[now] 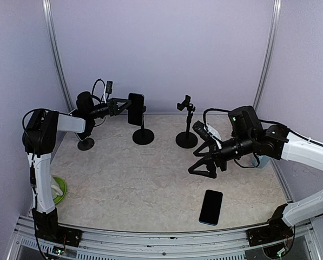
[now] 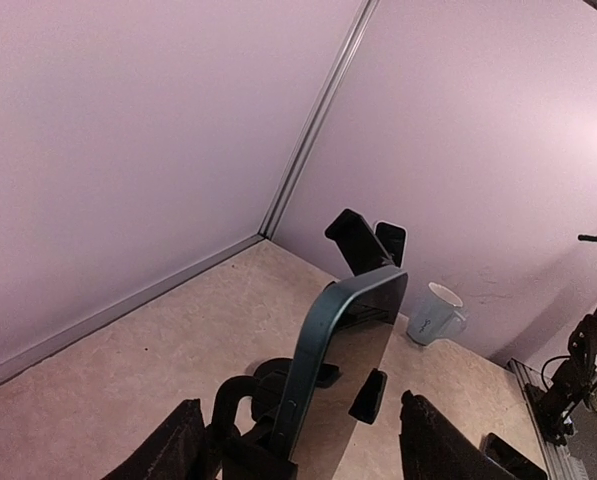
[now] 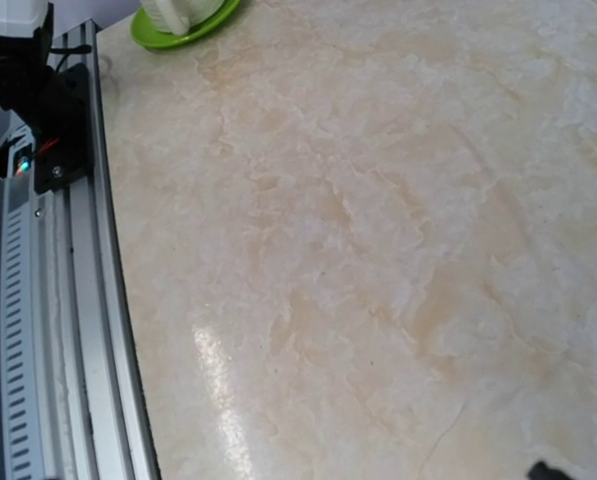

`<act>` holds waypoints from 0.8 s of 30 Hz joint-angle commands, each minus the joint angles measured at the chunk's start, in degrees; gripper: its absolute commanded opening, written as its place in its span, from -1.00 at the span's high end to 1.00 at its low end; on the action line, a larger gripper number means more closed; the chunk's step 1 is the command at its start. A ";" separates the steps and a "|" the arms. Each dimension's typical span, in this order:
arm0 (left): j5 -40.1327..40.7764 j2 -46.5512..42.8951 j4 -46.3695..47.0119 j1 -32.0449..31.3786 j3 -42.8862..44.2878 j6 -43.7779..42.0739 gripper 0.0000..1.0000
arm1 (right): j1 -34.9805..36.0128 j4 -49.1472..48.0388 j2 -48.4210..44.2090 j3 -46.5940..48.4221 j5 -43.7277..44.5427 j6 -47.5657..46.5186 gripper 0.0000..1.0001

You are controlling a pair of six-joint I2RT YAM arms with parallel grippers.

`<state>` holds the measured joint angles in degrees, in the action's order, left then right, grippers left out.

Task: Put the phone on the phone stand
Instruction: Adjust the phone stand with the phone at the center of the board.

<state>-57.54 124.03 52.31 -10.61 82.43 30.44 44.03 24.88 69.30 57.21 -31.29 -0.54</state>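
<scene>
A dark phone (image 1: 135, 108) stands upright in the clamp of a black phone stand (image 1: 143, 136) at the back left. My left gripper (image 1: 120, 105) is just left of it. In the left wrist view the phone (image 2: 323, 350) rises between my fingers (image 2: 173, 450), which stand apart from its edges, so the left gripper (image 2: 301, 402) is open. A second dark phone (image 1: 211, 207) lies flat near the front right. My right gripper (image 1: 193, 162) hovers open above the table, up and left of that phone, holding nothing.
A second stand (image 1: 186, 138) with an empty clamp is right of the first, also visible in the left wrist view (image 2: 363, 240). A third stand's base (image 1: 86, 143) sits under the left arm. A pale mug (image 2: 433, 315) stands far right. A green plate (image 3: 183, 20) lies front left.
</scene>
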 commanded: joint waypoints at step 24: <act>1.01 -0.58 -9.61 -0.13 1.65 -7.94 -0.37 | -0.44 -1.55 -0.31 -1.40 -0.85 0.18 -1.00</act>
<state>-56.95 124.03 44.05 -10.59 84.58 25.04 44.03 24.21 69.30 56.42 -31.31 -0.54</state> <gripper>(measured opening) 0.673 0.998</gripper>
